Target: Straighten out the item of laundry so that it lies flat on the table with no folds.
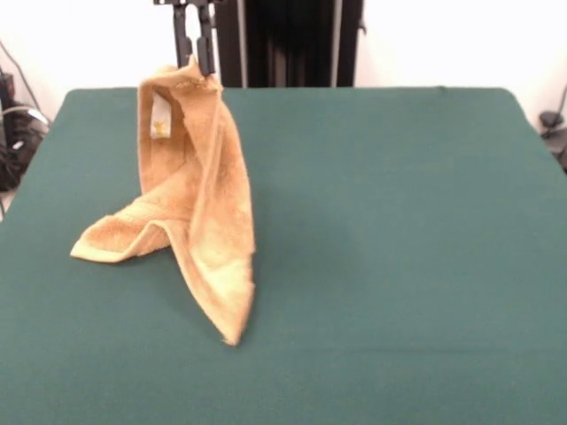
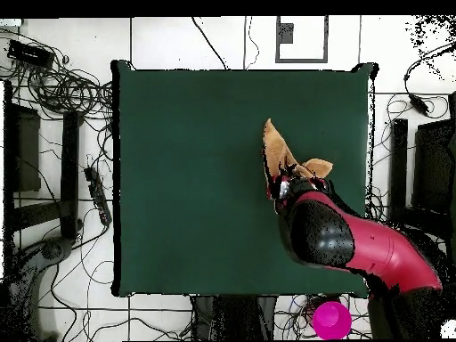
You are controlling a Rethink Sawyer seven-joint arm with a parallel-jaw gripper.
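The golden-tan towel (image 1: 199, 204) hangs from my gripper (image 1: 197, 64), which is shut on its top edge at the upper left of the front view. The white-yellow tag (image 1: 160, 117) shows near the top. The towel drapes down in folds, and its lower corners rest on the dark green table (image 1: 399, 248): one spreads left, one points toward the front edge. In the overhead view the towel (image 2: 278, 153) shows as a narrow strip with a corner to the right, and the red and black arm (image 2: 356, 239) covers its held end.
Cables and stands lie on the floor around the table in the overhead view. A magenta round object (image 2: 331, 320) sits on the floor beside the robot's base. The black pedestal (image 1: 292, 40) stands behind the table's far edge.
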